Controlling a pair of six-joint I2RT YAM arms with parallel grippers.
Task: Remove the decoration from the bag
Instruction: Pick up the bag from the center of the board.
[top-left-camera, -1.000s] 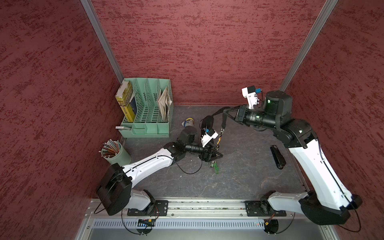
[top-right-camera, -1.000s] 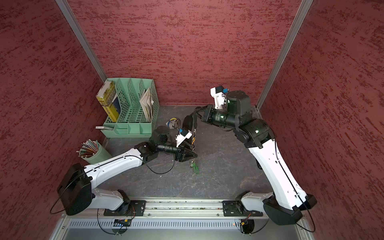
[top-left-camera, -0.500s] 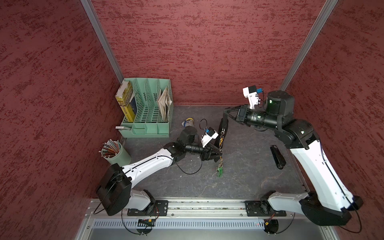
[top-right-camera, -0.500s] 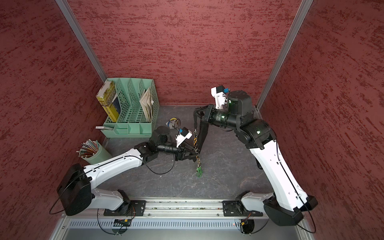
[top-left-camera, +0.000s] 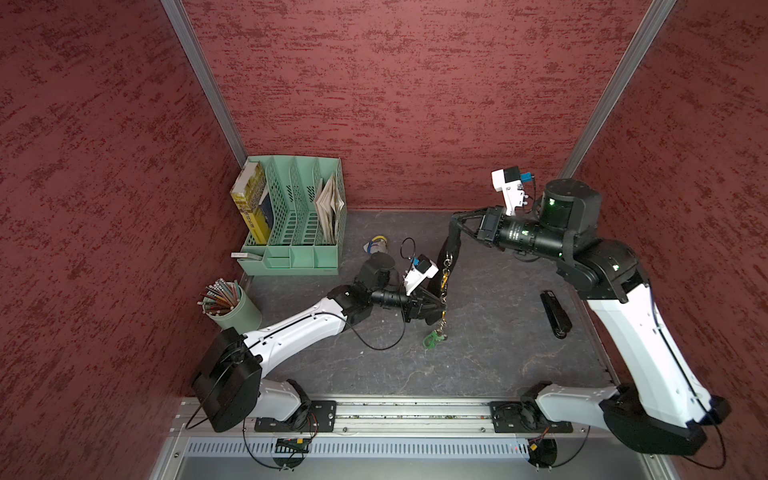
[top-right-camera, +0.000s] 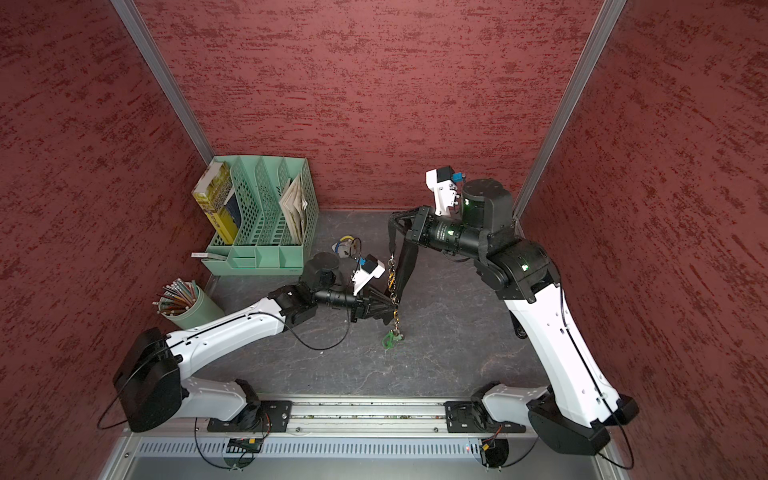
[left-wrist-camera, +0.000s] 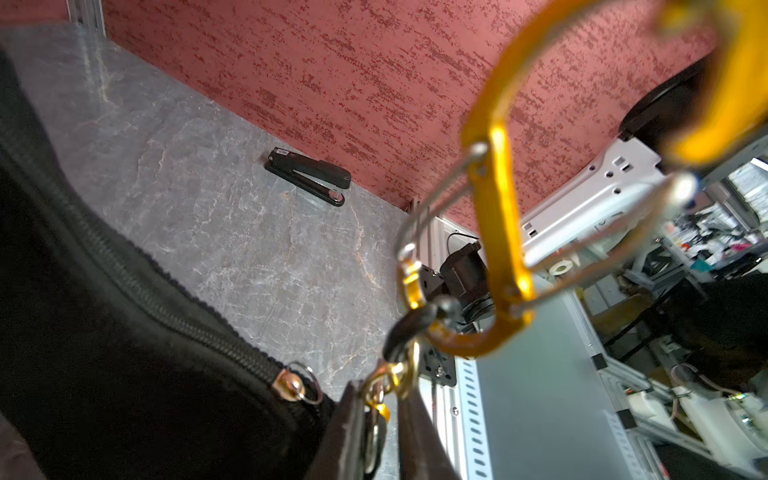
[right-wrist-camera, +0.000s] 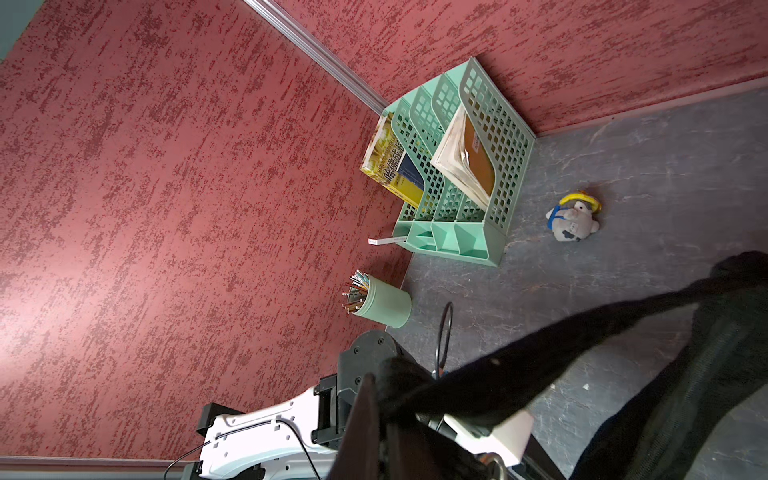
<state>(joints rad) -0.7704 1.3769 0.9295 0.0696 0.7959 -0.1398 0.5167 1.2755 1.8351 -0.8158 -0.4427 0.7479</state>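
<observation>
The black bag (top-left-camera: 454, 245) hangs off the table by its strap, which my right gripper (top-left-camera: 455, 220) is shut on; the right wrist view shows the strap (right-wrist-camera: 519, 374) pinched between the fingers. The decoration (top-left-camera: 433, 339) is a chain of yellow carabiners (left-wrist-camera: 498, 232) ending in a small green charm, dangling from the bag's end in both top views (top-right-camera: 390, 338). My left gripper (top-left-camera: 444, 308) is shut on the chain's gold clasp (left-wrist-camera: 390, 374) low on the chain. The bag's zipper and metal ring (left-wrist-camera: 299, 384) lie right beside the fingers.
A mint file rack (top-left-camera: 291, 216) with books stands at the back left, a mint pen cup (top-left-camera: 232, 307) in front of it. A small plush toy (top-left-camera: 376, 243) lies behind my left arm. A black stapler (top-left-camera: 555, 313) lies at the right near my right arm.
My left gripper has shut on the decoration's chain after standing open beside it. The bag now hangs straighter from the right gripper, with the green charm dangling a little lower.
</observation>
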